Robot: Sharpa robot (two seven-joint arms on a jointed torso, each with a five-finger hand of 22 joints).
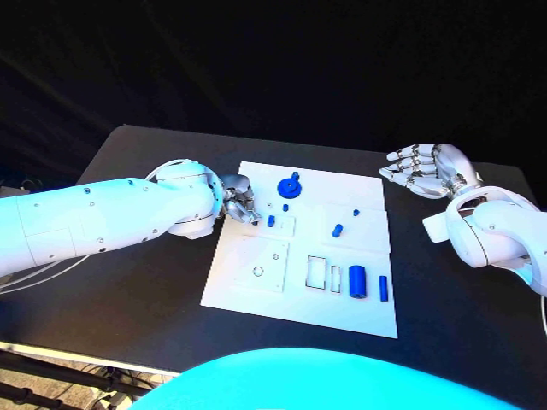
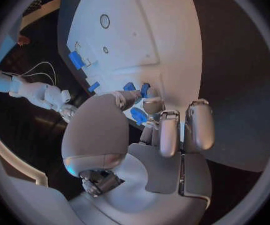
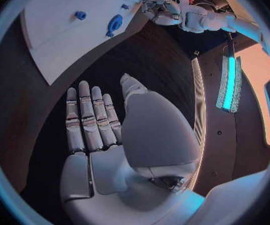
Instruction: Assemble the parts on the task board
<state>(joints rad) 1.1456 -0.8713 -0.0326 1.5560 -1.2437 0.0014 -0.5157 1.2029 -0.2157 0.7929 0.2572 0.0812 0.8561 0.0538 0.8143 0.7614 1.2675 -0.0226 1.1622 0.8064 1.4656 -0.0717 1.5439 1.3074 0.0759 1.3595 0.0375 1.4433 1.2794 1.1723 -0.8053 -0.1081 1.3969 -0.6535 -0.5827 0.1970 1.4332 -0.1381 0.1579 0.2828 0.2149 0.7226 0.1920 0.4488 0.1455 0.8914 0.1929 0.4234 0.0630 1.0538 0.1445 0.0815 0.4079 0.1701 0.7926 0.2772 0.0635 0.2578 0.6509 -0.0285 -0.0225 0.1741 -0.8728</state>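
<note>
Left hand (image 1: 237, 203) at the task board's (image 1: 360, 307) left edge, fingers opening above a small blue part (image 2: 139, 115) | right hand (image 1: 432, 171) flat, fingers released, over bare black table (image 1: 138, 154) just beyond the board's far right corner | dark room behind.

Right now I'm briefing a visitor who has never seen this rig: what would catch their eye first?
First the white task board in the middle of the black table, dotted with small blue parts. Then the left hand at the board's left edge, its fingers curled over a small blue part. The right hand hovers open, off the board's far right corner.
</note>
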